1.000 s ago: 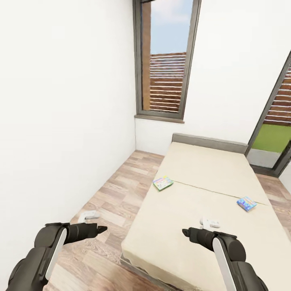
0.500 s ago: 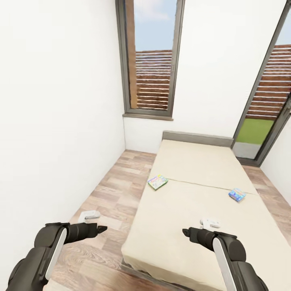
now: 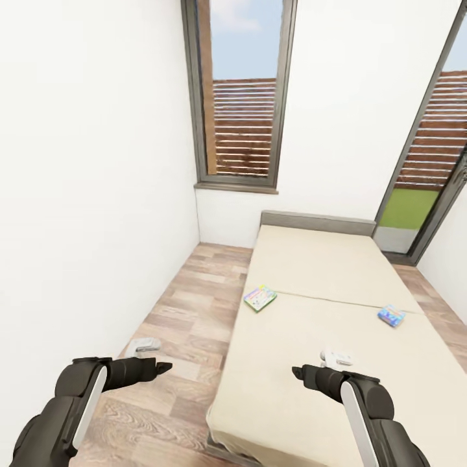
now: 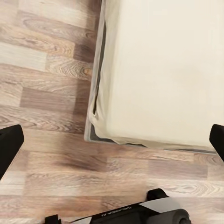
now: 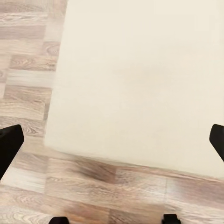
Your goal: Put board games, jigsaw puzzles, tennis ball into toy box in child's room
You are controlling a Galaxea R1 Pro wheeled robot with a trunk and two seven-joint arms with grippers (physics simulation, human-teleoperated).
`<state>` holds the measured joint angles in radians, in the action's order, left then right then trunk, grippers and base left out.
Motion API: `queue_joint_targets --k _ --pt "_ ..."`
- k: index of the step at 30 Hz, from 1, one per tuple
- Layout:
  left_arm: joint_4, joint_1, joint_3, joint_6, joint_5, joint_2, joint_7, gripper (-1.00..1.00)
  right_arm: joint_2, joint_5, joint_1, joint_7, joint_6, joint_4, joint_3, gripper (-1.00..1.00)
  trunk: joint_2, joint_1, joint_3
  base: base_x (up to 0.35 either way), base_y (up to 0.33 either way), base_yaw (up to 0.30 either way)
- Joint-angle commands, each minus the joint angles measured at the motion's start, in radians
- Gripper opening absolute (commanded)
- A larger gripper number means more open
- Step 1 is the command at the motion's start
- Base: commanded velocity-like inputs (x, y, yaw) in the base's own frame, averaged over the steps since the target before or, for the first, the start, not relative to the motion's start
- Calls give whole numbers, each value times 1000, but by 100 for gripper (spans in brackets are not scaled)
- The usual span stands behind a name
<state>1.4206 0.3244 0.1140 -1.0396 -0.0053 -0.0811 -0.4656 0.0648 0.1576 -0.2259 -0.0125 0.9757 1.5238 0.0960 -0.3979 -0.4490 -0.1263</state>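
The left jaws [image 3: 163,368] hang over the wood-plank floor [image 3: 188,324], just off the bed's near left corner. In the left wrist view the two black fingertips [image 4: 9,142] stand at opposite edges of the picture, so these jaws are spread wide, with nothing between them but floor and the corner of the bed [image 4: 158,70]. A white wall [image 3: 91,194] runs along beyond the left jaws, and a tall window [image 3: 240,97] stands in the far wall.

Ahead of the left jaws and a little toward the right jaws, one green-edged board game [image 3: 260,298] lies flat near the left edge of the cream bed [image 3: 324,272], close to the seam that crosses the mattress.

The right jaws [image 3: 297,372] hover over the near part of the bed. In the right wrist view their fingertips [image 5: 10,144] also sit at opposite edges of the picture, spread wide and holding nothing, with the plain bed top [image 5: 140,79] and a strip of floor below.

Ahead of the right jaws and off to their outer side, one blue board game [image 3: 391,316] lies flat on the bed near its right edge, well apart from the green-edged one. That makes two board games on the bed, both beyond the reach of the two jaws. A glass door [image 3: 428,175] shows past the far right corner of the bed.
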Motion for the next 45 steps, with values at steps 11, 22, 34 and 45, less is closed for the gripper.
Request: queue_joint_targets --k 11,22,34,45 --pt "1 1 1 -5 -1 0 -3 100 1 5 -1 -1 5 1 2 100 -2 -1 -2 167 243 -259" --pt "2 1 1 -5 -1 0 -4 100 1 6 -1 0 5 -8 2 100 -2 -1 -2 45 52 -280" --pt "2 1 1 -5 -1 0 -4 100 1 6 -1 0 5 -8 2 100 -2 -1 -2 2 66 -281" --pt "2 1 1 -5 -1 -3 -4 100 1 7 -1 2 5 -8 2 100 -2 -1 4 0 68 -269"
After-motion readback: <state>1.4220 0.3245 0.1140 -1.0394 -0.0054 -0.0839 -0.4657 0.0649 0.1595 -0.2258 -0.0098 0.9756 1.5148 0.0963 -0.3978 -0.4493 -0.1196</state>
